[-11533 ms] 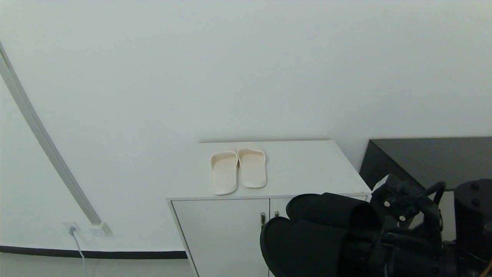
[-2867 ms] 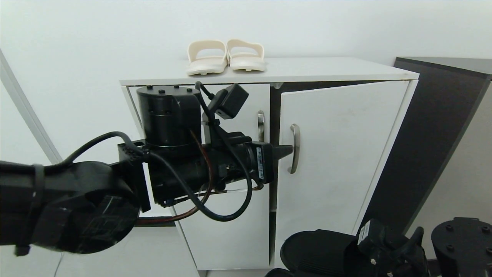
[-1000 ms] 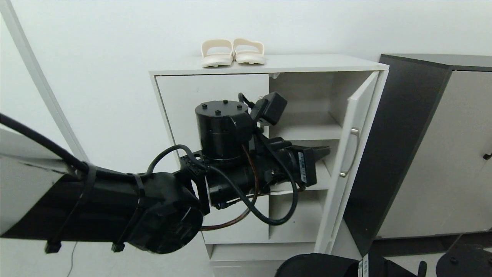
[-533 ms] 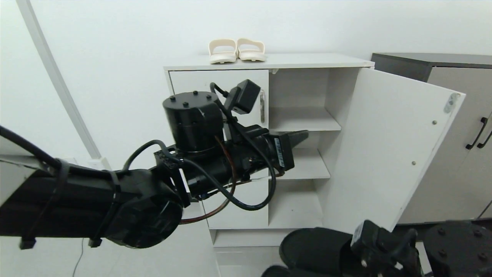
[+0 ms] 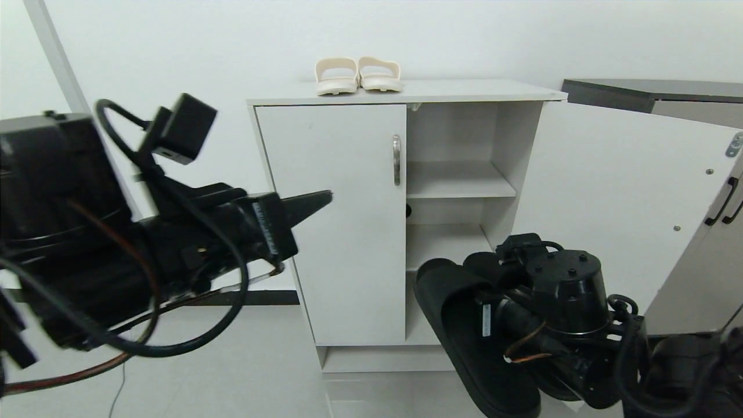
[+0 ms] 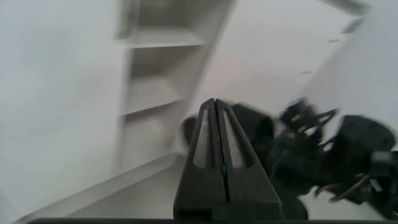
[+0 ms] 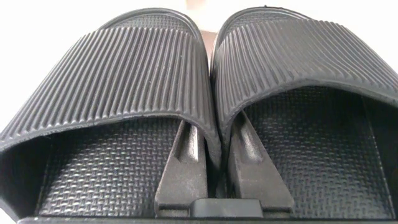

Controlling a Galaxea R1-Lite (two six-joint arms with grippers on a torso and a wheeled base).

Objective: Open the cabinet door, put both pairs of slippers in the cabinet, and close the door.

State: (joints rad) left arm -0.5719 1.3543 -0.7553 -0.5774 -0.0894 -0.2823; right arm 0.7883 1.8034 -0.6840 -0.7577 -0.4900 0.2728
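The left arm lies across the left side of the head view with its forearm roughly level. The left gripper (image 5: 323,197) points toward the right of the frame at mid-height, its jaws pressed flat together. The right arm sits in the lower right, angled up and to the left. The right gripper (image 7: 216,158) has one finger inside each of the black slippers (image 5: 464,325), its jaws pinching their adjoining inner walls.
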